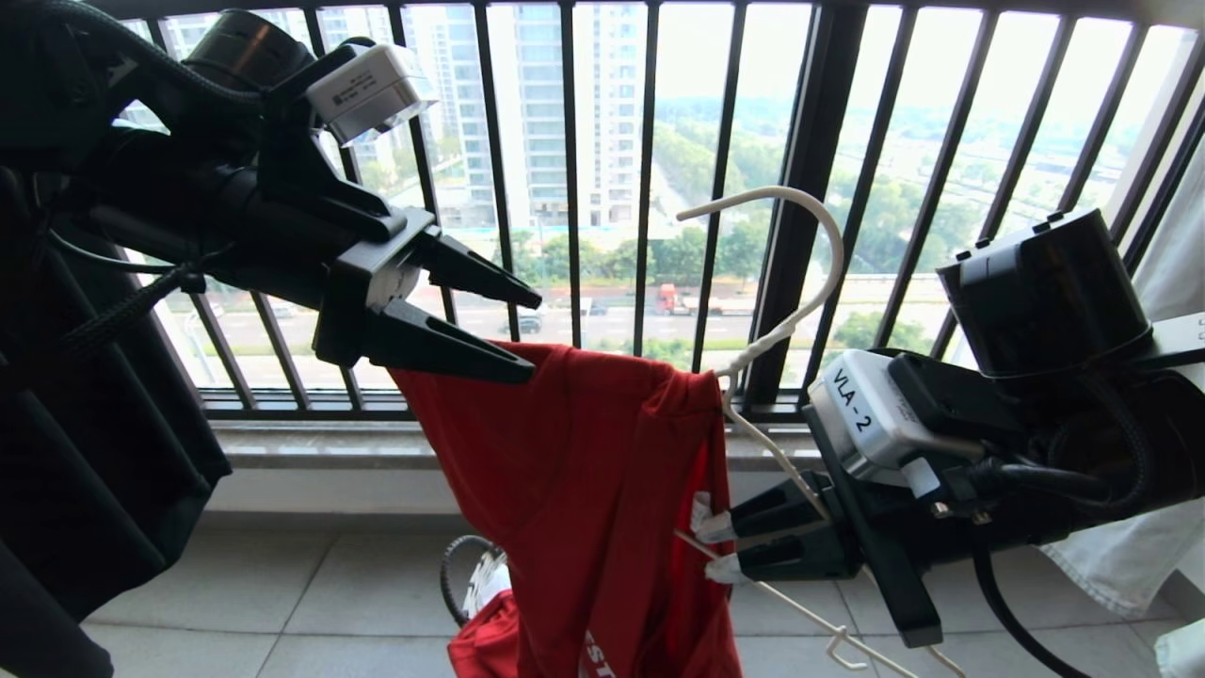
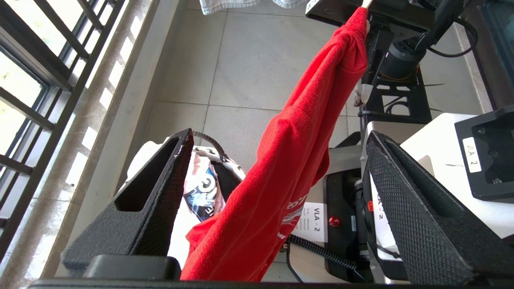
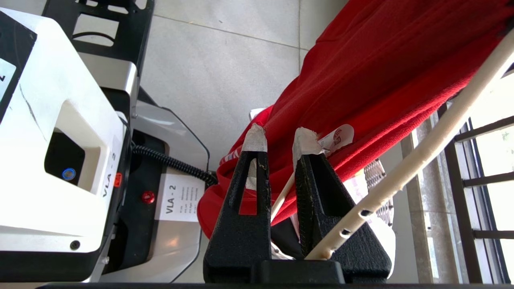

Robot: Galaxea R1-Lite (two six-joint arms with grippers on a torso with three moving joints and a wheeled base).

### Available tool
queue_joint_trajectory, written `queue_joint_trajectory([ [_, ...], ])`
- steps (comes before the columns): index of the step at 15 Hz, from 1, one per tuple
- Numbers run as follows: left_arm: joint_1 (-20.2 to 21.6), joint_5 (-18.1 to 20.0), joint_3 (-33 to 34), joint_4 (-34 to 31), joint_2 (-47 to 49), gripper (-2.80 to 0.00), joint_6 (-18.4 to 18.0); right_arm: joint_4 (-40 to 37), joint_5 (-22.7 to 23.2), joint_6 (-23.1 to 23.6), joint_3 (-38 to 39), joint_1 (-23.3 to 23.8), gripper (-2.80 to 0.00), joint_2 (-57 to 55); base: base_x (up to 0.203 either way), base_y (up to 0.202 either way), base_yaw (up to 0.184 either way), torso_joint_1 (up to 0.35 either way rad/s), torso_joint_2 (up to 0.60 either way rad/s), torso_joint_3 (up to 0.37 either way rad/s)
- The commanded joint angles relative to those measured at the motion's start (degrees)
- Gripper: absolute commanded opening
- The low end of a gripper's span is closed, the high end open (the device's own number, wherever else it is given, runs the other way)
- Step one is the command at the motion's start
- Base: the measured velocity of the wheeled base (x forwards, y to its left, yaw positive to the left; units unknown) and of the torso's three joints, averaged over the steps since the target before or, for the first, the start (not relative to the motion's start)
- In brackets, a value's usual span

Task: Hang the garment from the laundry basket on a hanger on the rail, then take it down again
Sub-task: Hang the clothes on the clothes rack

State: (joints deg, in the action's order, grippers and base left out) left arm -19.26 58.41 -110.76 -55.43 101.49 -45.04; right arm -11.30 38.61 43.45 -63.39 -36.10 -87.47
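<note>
Our left gripper (image 1: 532, 339) points right and slightly down, along the window, fingers spread wide at the red T-shirt's (image 1: 584, 490) raised shoulder. Our right gripper (image 1: 708, 546) points left, pinching the wire hanger (image 1: 800, 311), which carries the shirt above the basket (image 2: 209, 154).

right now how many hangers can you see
1: the off-white wire hanger, held in the right pincer, with the red T-shirt draped over it. Others may be out of view.
</note>
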Motion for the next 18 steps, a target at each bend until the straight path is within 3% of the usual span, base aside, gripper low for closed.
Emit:
queue_joint_trajectory([
  [1,0.0,0.4,0.4,-0.3,0.1,0.0,-0.1,0.0,0.4,1.0,-0.1,0.0,-2.8,0.4,0.0,0.0,0.0,0.0,0.0,0.0],
  [4,-2.0,-0.1,1.0,-0.3,1.5,0.0,0.2,0.1,0.5,1.2,-0.2,0.0,-2.8,0.3,0.0,0.0,0.0,0.0,0.0,0.0],
  [11,-4.2,-5.8,0.5,-0.4,3.5,0.0,0.8,0.1,0.6,1.3,-0.2,0.0,-2.8,1.0,0.0,0.0,0.0,0.0,0.0,0.0],
  [13,-6.5,-6.2,-0.5,-0.1,4.1,0.0,2.4,0.1,0.6,1.8,0.0,0.0,-2.8,1.9,0.0,0.0,0.0,0.0,0.0,0.0],
  [18,-9.9,-12.0,-0.8,0.4,4.9,0.0,6.5,0.2,0.4,1.9,0.5,-0.1,-2.8,3.2,0.0,0.0,0.0,0.0,0.0,0.0],
])
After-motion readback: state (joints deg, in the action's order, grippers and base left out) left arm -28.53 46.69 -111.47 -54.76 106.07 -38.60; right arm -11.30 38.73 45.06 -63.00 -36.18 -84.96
